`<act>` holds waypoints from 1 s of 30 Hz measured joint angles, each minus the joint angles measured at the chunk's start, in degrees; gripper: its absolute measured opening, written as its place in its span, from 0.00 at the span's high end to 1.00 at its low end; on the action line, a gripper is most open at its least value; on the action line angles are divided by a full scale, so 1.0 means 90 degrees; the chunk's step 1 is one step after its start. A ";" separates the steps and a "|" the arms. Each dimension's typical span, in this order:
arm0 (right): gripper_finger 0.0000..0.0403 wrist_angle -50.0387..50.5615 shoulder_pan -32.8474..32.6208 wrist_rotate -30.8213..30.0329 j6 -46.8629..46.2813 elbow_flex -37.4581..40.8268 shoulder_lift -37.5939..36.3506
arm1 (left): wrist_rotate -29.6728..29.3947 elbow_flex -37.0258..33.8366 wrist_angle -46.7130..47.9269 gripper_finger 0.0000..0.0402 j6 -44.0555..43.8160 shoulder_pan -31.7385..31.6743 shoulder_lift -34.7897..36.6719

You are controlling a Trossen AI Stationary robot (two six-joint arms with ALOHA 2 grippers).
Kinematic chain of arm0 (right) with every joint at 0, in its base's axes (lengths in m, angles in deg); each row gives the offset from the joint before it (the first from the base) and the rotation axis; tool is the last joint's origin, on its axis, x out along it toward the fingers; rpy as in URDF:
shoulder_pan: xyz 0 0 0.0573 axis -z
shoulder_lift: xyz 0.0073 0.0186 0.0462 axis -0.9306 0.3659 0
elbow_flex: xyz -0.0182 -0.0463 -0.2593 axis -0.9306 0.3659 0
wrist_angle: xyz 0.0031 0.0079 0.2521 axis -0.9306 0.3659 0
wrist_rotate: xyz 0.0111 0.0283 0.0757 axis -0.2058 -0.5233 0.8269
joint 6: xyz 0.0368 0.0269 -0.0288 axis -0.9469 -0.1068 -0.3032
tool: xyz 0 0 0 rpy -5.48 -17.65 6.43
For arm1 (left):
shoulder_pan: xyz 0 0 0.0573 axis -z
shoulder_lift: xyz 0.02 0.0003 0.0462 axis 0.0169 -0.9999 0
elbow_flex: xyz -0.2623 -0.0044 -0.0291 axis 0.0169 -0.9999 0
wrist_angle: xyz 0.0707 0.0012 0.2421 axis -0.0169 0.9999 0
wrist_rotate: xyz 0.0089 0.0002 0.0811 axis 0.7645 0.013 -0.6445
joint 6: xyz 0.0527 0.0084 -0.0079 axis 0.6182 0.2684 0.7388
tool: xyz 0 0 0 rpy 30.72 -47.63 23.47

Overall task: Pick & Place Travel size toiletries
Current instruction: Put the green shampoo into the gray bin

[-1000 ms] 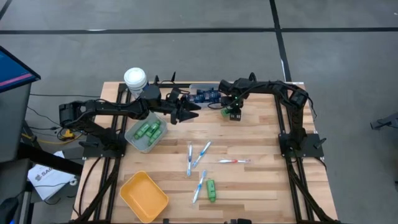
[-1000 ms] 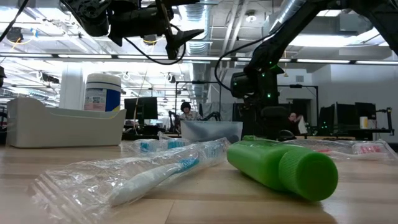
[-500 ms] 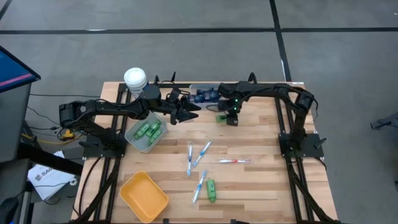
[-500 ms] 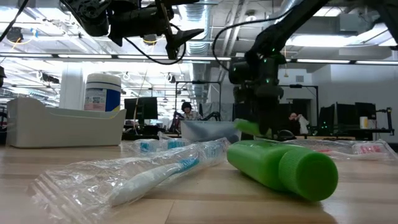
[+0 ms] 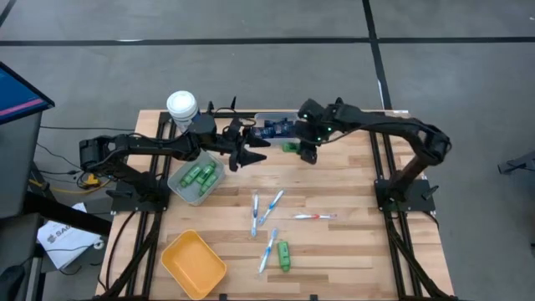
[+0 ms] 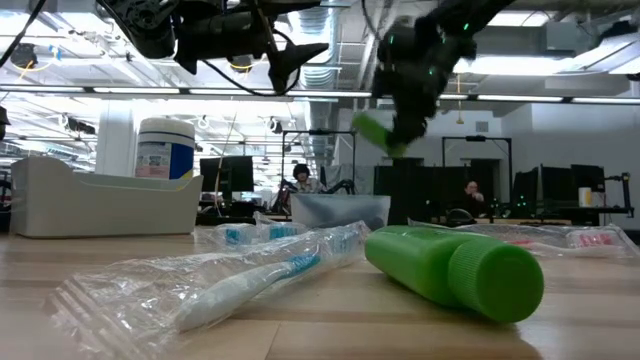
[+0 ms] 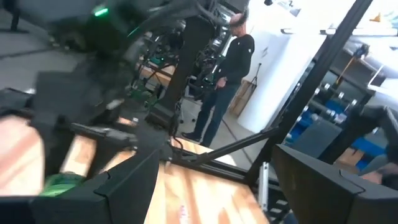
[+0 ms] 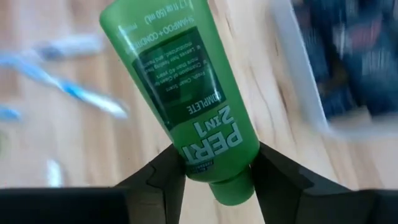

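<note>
My right gripper (image 5: 303,150) is shut on a small green bottle (image 5: 289,147), held in the air beside the clear bin (image 5: 272,128) of dark navy tubes. In the low view the bottle (image 6: 375,131) hangs high above the table. My left gripper (image 5: 251,155) hovers open just left of it, over bare wood, touching nothing. Green bottles lie in the grey bin (image 5: 196,178). Another green bottle (image 5: 283,255), white-blue toothbrushes (image 5: 270,206) and a red-and-white toothbrush (image 5: 313,216) lie flat on the table. My right gripper pinches the green bottle between its two fingers (image 8: 158,177) at the bottle's cap end (image 8: 224,168). The labelled body sticks out beyond the fingertips. The fingers slant down from above. The bottle is lifted clear of the table and tilted.
A yellow bin (image 5: 194,263) stands at the near left corner. A big white canister (image 5: 181,106) stands at the far left behind the grey bin. Bare wood lies right of the toothbrushes. In the low view a wrapped toothbrush (image 6: 240,285) and a green bottle (image 6: 455,270) lie close by.
My right gripper has risen from table height with the green bottle and drifted slightly toward the table's left and far edges, tipping as it went. The bottle is now lifted clear of the wood. My left gripper has stayed in place.
</note>
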 joint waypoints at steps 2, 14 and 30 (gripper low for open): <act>0.63 -0.0296 -0.0113 0.0021 -0.0293 -0.0001 -0.0256 | -0.0003 0.0000 -0.0002 0.23 0.0246 0.0000 0.0000; 0.63 -0.1416 -0.0650 0.0003 -0.1362 -0.0018 -0.0981 | -0.0601 0.0000 -0.0005 0.23 0.0998 -0.0029 0.0000; 0.62 -0.2886 -0.1175 -0.0013 -0.1974 -0.0022 -0.0921 | -0.1249 0.0000 -0.0250 0.23 0.1626 0.0069 0.0000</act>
